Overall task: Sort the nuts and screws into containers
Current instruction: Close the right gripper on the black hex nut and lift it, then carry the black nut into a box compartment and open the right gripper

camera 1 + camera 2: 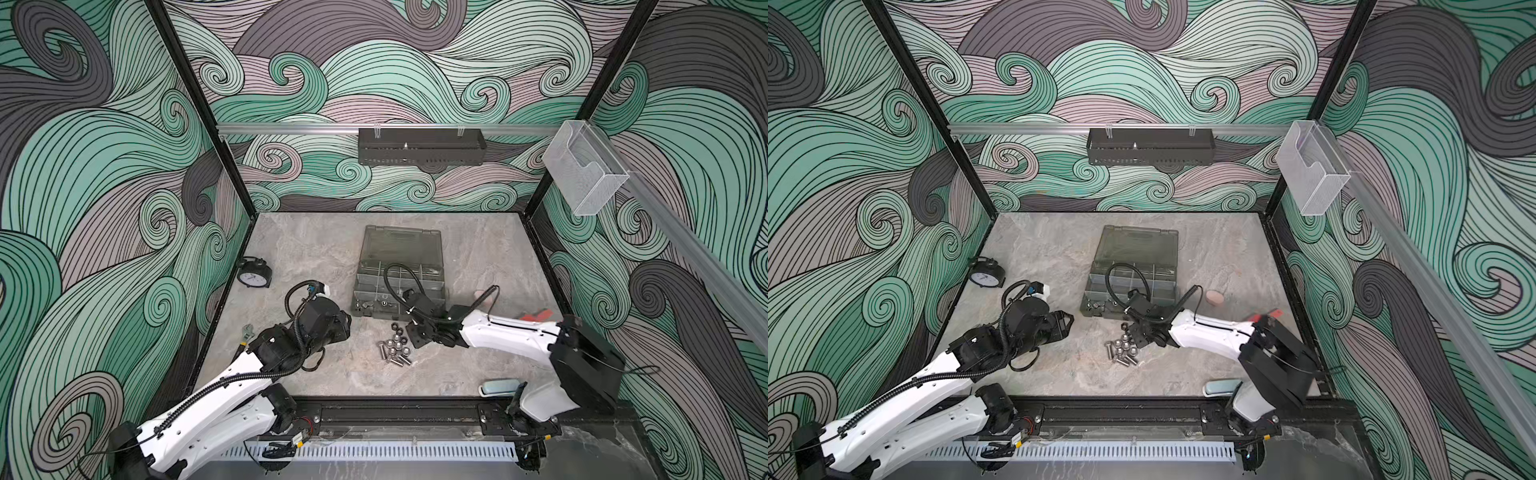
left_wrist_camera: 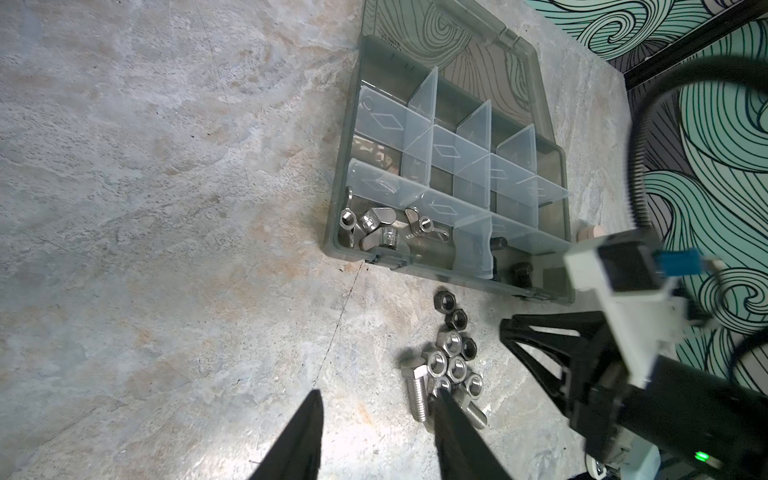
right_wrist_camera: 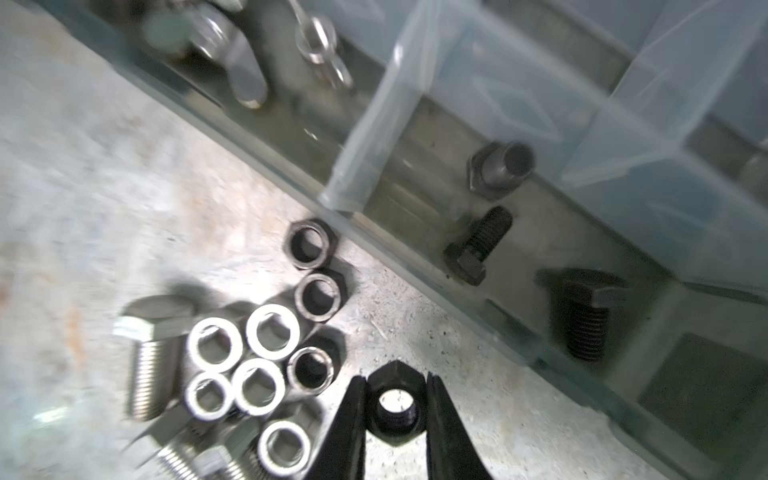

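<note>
A black nut (image 3: 397, 432) is clamped in the right end effector (image 3: 395, 380). The left end effector (image 2: 378, 399) is held apart. The other nuts (image 2: 457, 368) and screws (image 2: 415, 395) are piled on the counter (image 2: 166, 208), just beside the containers (image 2: 337, 208).

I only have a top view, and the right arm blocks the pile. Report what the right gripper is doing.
Observer: The right wrist view shows the right gripper clamped on a black nut, one finger against each side.
Operator: Now report what lies in the case next to it.
Observer: Three black screws lie just inside its front edge, where your view cannot show them.
</note>
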`<state>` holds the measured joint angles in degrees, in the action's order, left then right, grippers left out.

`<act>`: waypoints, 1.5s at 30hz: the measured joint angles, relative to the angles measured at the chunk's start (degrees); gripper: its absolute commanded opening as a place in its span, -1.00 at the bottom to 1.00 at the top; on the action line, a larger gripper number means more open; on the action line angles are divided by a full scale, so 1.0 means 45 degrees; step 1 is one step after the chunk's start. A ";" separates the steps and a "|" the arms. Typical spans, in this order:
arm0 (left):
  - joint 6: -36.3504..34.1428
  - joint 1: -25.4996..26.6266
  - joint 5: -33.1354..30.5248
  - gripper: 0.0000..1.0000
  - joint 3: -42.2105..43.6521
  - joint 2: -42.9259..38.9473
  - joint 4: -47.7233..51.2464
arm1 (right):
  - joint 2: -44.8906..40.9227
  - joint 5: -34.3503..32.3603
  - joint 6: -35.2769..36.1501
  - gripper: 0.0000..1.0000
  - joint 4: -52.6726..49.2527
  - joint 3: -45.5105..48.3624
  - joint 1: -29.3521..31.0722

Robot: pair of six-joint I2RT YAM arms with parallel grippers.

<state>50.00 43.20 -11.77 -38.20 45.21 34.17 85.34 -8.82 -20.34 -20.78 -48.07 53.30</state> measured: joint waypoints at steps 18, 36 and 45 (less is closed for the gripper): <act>0.0049 -0.0005 0.0097 -0.07 0.0155 0.0141 0.0019 | 0.0850 0.0316 0.2730 -0.55 -0.0403 -0.2001 -0.4464; 0.0189 -0.0005 0.0112 -0.07 0.0432 -0.0015 0.0010 | 0.1661 0.0772 0.2905 -0.20 -0.0136 -0.2506 -0.4862; 0.0189 -0.0005 0.0151 -0.07 0.0432 -0.0010 -0.0078 | 0.1073 0.0831 0.2885 -0.21 -0.0146 -0.2472 -0.4896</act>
<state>50.85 43.18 -11.09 -36.25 45.17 33.82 90.17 -5.08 -7.35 -21.43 -59.20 31.27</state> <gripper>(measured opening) 0.465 0.397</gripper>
